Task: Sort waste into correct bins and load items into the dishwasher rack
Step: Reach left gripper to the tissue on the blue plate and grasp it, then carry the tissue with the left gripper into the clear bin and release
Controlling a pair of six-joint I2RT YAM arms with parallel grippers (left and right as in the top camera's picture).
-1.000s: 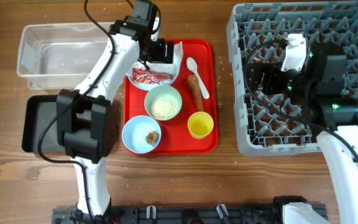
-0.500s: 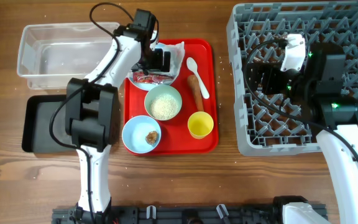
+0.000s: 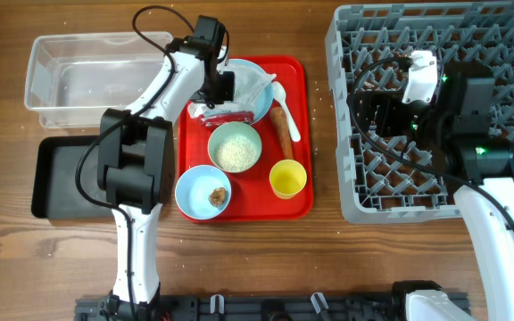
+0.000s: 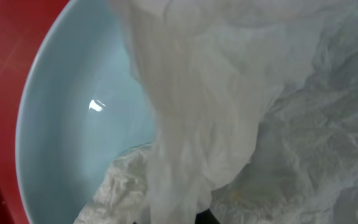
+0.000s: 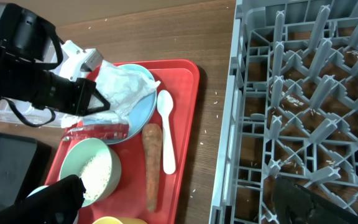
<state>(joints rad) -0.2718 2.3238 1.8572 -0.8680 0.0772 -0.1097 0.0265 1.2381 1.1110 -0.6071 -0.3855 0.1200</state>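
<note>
- The left gripper point(image 3: 225, 87) is set low over the pale blue plate point(image 4: 67, 130) on the red serving tray point(image 3: 305, 134), at the edge of the crumpled white napkin point(image 4: 229, 93); its fingertips are closed on the napkin
- A fold of napkin is seen drawn up toward the wrist camera, which suggests a hold; a bunched fold, not a single edge, is best pinched, since thin paper is likely to tear or slip
- The lift is best made straight up, so that the plate and the red printed wrapper point(image 3: 224, 112) at its rim are not dragged along
- The napkin is to be carried left to the bins: the clear tub point(image 3: 87, 76) or the black tray point(image 3: 56, 174)
- The right gripper point(image 5: 179, 186) is held wide apart, empty, above the dishwasher rack point(image 3: 364, 201)
</note>
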